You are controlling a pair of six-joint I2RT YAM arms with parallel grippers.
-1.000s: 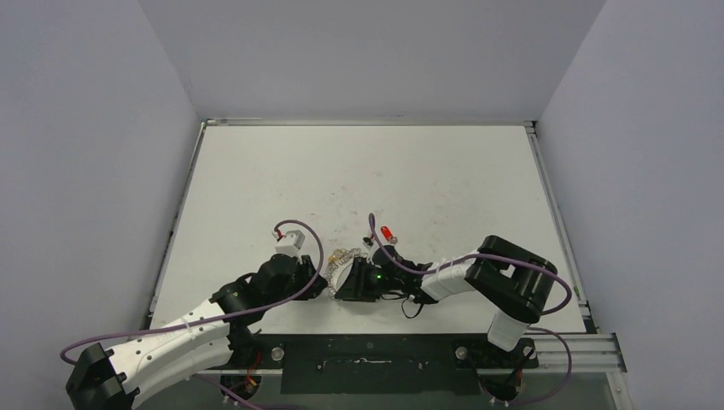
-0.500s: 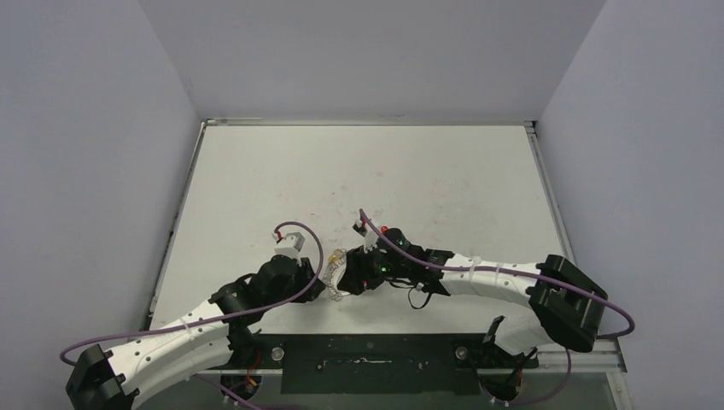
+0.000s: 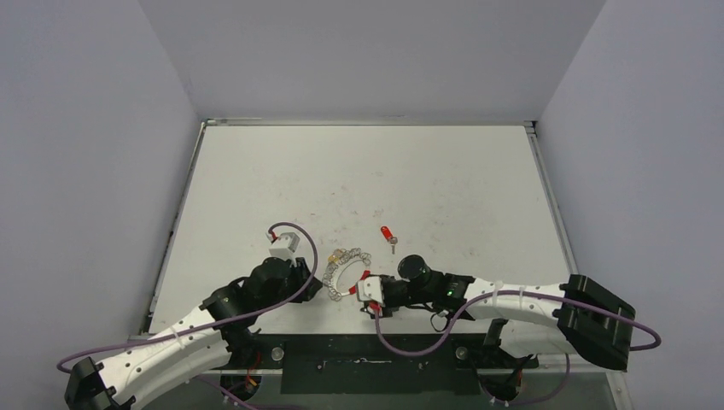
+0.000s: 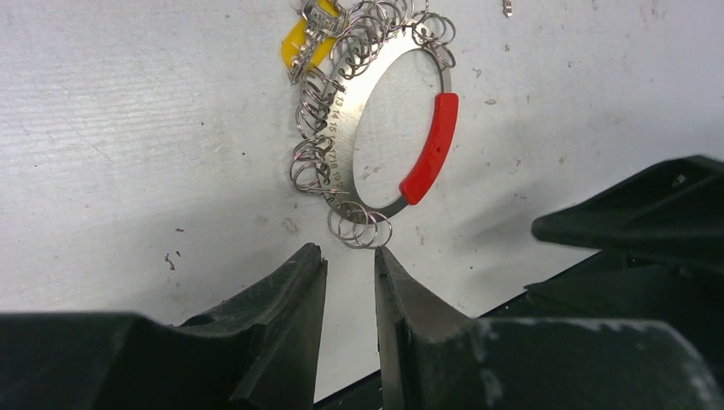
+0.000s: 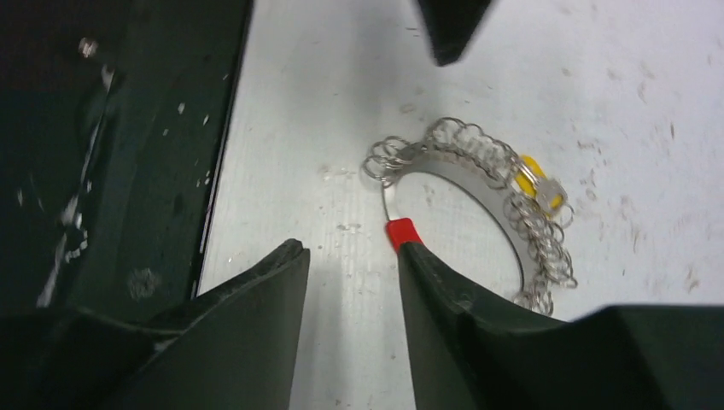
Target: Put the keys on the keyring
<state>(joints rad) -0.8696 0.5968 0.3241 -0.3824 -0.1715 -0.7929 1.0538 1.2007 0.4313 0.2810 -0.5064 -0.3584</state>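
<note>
The keyring lies flat on the table between both grippers. It is a silver band hung with many small rings, with a red sleeve on one side. The yellow-headed key hangs on its far end, and it also shows as the yellow key in the right wrist view. The red-headed key lies loose, up and right of the ring. My left gripper stands slightly open and empty, just short of the nearest small rings. My right gripper is open and empty, and its right finger covers part of the red sleeve.
The white table has raised metal edges and grey walls around it. A black rail runs along the near edge just behind both grippers. Purple cables loop over the wrists.
The right arm swung up and back toward the near edge, uncovering the red key, and its jaws opened wider. The left arm drew back slightly. The keyring shifted a little.
</note>
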